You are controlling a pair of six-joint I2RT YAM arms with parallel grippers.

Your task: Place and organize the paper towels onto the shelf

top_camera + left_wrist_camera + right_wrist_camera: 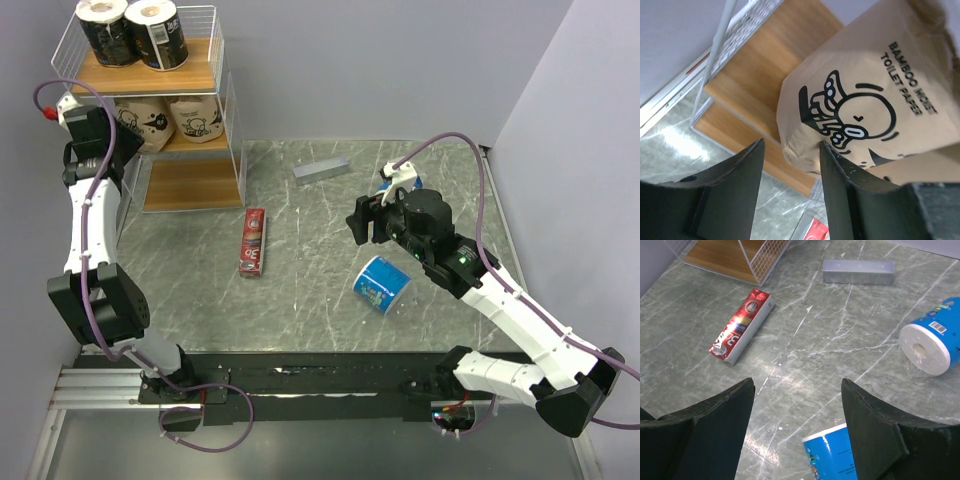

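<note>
two black-wrapped rolls (132,32) and two tan cartoon-print rolls (170,120) sit on the white wire shelf (218,105). left gripper (790,165) jaws apart, empty, beside a tan roll. right gripper (797,405) jaws apart, empty; its next pick looks like the blue-and-white roll (381,285) at 6 o'clock of it, approach square.

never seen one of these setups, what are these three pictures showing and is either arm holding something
These are two robot arms bolted to a table's near edge, each ending in a two-finger claw. One picture looks down from above and behind them. The other two come from cameras on each wrist, so the dark shapes at the bottom are the claw's own fingers.

The white wire shelf stands at far left, with two black rolls on top and two tan rolls on the middle board. The left claw sits open beside a tan roll, not gripping it.

The right claw hangs open and empty over the table. There lie two blue-and-white rolls, one partly hidden behind the right arm, a flat red box and a grey bar.
</note>
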